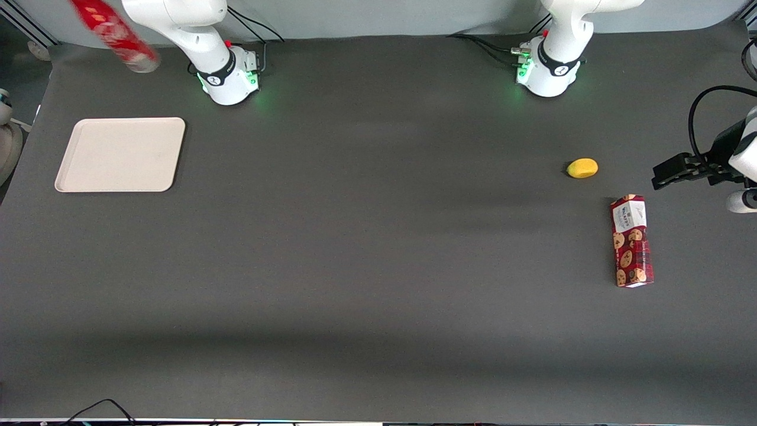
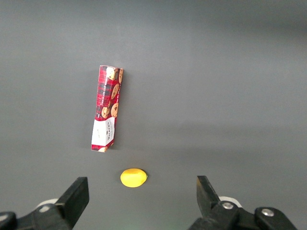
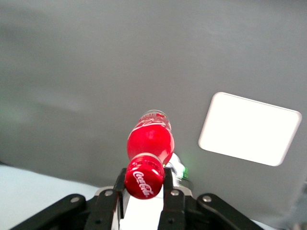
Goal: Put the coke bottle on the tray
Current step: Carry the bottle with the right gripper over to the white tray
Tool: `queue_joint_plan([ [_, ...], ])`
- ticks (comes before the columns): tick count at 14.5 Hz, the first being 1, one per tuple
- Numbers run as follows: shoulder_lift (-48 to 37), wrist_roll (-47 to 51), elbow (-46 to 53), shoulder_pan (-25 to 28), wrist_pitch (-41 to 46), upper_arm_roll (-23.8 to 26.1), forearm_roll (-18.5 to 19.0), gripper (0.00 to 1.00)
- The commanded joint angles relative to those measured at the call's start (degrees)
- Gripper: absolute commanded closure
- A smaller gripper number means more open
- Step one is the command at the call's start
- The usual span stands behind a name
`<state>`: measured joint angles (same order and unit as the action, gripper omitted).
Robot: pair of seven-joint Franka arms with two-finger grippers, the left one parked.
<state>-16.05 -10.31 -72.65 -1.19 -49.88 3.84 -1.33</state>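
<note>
While the bottle (image 3: 149,143) hangs in the air, here is what you have before you:

Pincer: your pincer (image 3: 144,184) is clamped on the bottle just under its cap (image 3: 144,176), one finger (image 3: 118,184) on each side of the neck.

Bottle: it is lifted clear of the tabletop (image 1: 366,248), tilted, clear bottom pointing down and away from the pincer. In the front view you see it (image 1: 113,32) at the working arm's end, high up and farther from the camera than the tray (image 1: 121,154). It touches nothing but the fingers.

Tray: it lies flat on the tabletop at the working arm's end, with nothing on it. From the wrist camera you see it (image 3: 249,128) below and off to one side of the bottle, well apart from it.

Box: a red cookie box (image 1: 631,240) lies flat toward the parked arm's end of the tabletop.

Yellow thing: a small rounded yellow object (image 1: 582,168) sits near the box, farther from the front camera than it and not touching it. You cannot tell from here what it is.
</note>
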Motion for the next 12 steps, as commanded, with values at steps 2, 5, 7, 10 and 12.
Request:
queue_joint_plan([
  [2, 0.4, -22.43, -3.62, 0.58, -0.55, -11.71, 11.76, 0.85],
  [5, 0.49, -33.61, -14.15, 0.93, -12.74, -21.21, 16.0, 0.85],
  [7, 0.49, -36.61, -23.02, 0.93, -23.19, -25.88, 18.02, 0.85],
  [10, 0.58, -39.78, -35.59, 1.01, -38.92, -33.07, 19.69, 0.85],
  [12, 1.1, -42.59, -42.45, 1.98, -49.21, -38.97, 19.87, 0.85],
])
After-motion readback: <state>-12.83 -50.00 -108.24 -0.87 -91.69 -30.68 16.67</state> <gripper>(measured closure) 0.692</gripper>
